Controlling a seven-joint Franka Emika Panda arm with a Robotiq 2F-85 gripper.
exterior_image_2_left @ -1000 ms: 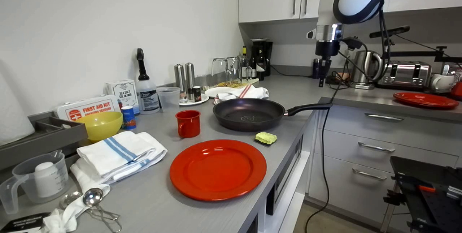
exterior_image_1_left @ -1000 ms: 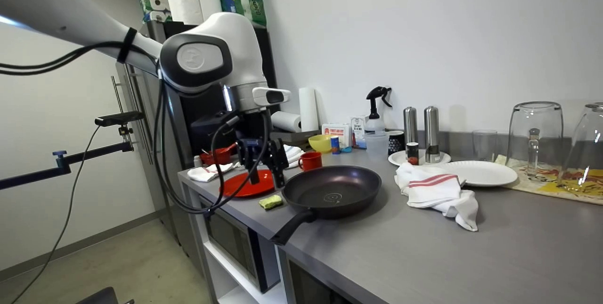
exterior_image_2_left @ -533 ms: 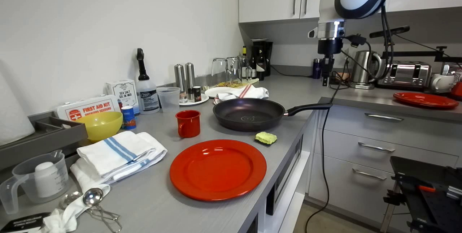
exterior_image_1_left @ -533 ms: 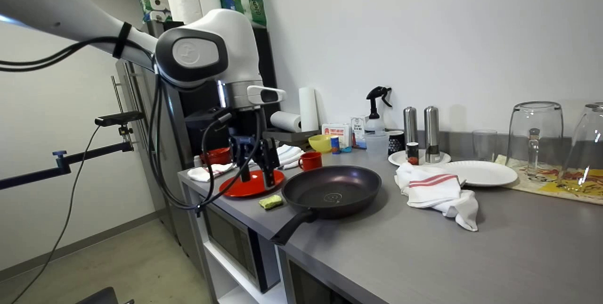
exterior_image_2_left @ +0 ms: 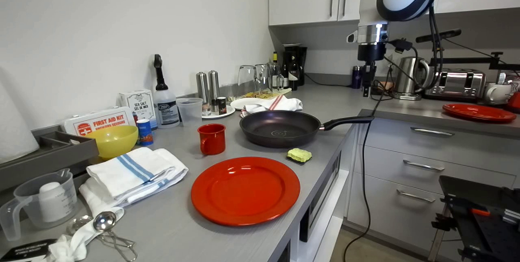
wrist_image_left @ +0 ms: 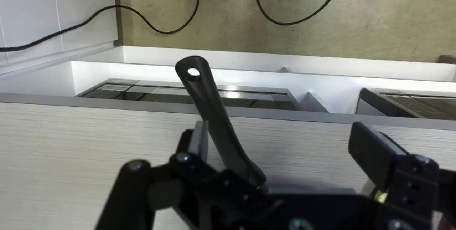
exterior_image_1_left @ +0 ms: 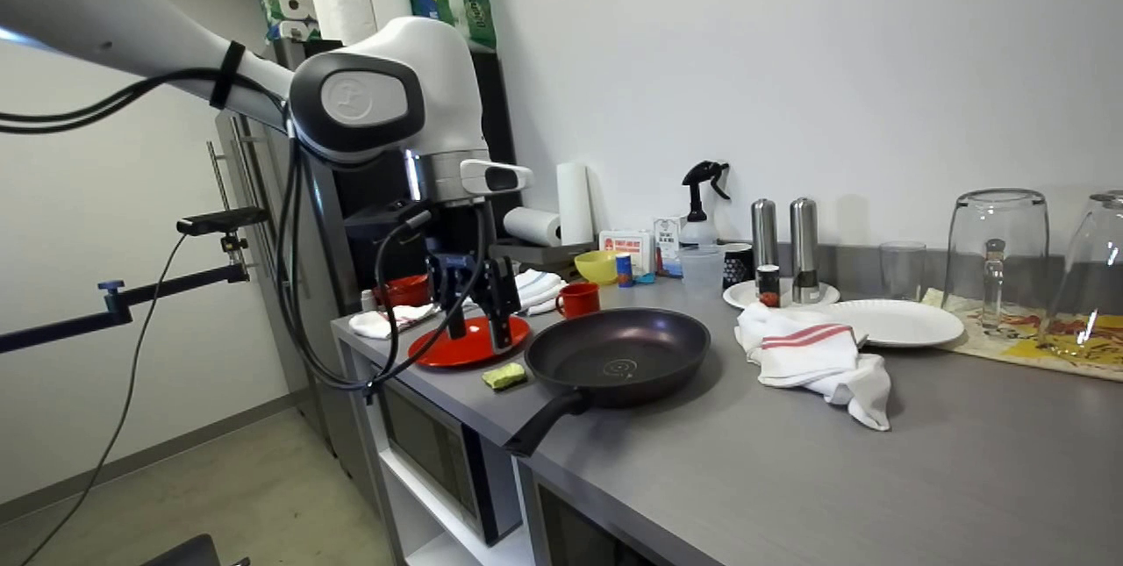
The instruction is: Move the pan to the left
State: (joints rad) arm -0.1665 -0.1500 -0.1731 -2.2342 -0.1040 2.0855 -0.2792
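Pan [exterior_image_2_left: 280, 130]: black and round, sitting flat on the bench [exterior_image_1_left: 790, 496] close to the front edge, between the red plate [exterior_image_2_left: 245, 191] and the inner corner by the drawers [exterior_image_2_left: 438, 152].
Handle [wrist_image_left: 219, 127]: long, straight, sticking out past that front edge.
Claw [exterior_image_1_left: 479, 340]: hangs in the air over the handle, apart from it, with its fingers [wrist_image_left: 374, 155] spread wide; from the wrist I see the handle between them, much nearer one than the other.
Sponge [exterior_image_2_left: 299, 154]: yellow-green, just beside the pan on the red plate's side, near the front edge.
Red mug [exterior_image_2_left: 212, 140]: upright, farther in toward the wall edge than the sponge.
Red-striped towel [exterior_image_1_left: 811, 360]: bunched up on the far side of the pan from the red plate, next to a white plate [exterior_image_1_left: 890, 323].
Wall edge: first aid kit [exterior_image_2_left: 101, 121], salt box [exterior_image_2_left: 140, 103] and spray bottle [exterior_image_2_left: 167, 109] stand along it, a yellow bowl [exterior_image_2_left: 113, 142] in front of the kit.
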